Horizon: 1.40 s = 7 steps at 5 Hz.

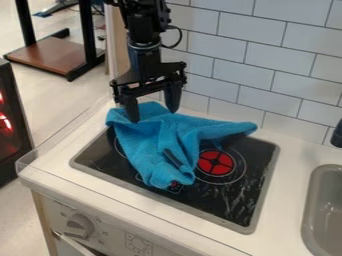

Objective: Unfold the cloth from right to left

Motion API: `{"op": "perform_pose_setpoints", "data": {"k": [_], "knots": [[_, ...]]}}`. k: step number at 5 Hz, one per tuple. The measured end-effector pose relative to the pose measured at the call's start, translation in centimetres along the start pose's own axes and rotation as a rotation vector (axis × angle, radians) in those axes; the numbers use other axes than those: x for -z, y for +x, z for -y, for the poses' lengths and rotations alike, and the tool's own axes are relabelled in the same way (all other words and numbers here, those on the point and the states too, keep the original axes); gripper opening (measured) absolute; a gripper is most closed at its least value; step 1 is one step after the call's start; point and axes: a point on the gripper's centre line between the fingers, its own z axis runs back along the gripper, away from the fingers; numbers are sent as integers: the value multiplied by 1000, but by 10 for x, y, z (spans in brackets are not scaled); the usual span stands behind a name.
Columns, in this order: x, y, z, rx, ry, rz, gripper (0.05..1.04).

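On stovetop (248, 197), blue cloth (155, 137), long axis crosswise, one tip pointing right

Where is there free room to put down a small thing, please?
The white counter is bare between the stove and the sink. The stove's front right part, in front of the red burner, is also bare. Crowded is the back left, where the gripper hangs at the blue cloth.
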Motion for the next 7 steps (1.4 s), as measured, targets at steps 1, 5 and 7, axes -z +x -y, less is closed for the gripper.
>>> {"op": "perform_pose_setpoints", "data": {"k": [1, 5, 7], "knots": [[9, -5, -4, -6, 21, -25, 999], [39, -37, -2, 24, 74, -106, 999], [56, -50, 13, 66, 107, -128, 999]]}}
